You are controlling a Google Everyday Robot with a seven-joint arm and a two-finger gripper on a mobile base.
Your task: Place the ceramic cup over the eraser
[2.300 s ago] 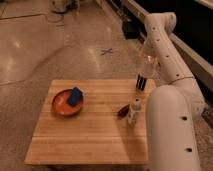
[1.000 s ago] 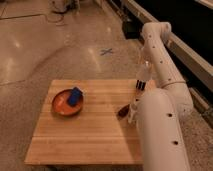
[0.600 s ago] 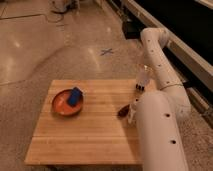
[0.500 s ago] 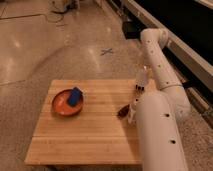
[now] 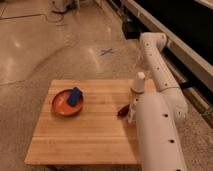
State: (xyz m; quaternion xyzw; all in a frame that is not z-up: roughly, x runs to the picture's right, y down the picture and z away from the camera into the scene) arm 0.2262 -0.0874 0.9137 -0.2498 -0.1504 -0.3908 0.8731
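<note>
My gripper, white and tapered with its narrow end up, hangs over the right edge of the wooden table (image 5: 90, 135). It is at the end of the white arm (image 5: 155, 60) that folds down from a high elbow. The eraser is hidden.
An orange bowl (image 5: 62, 106) holding a blue block (image 5: 75, 96) sits on the table's left half. A slim white bottle (image 5: 132, 111) and a small dark-brown oval thing (image 5: 122, 111) lie near the right edge, in front of my gripper. My thick arm link (image 5: 155, 135) covers the table's near right corner.
The arm's elbow has dropped and swung left, bringing the wrist down over the right table edge. The bowl and bottle have not moved.
</note>
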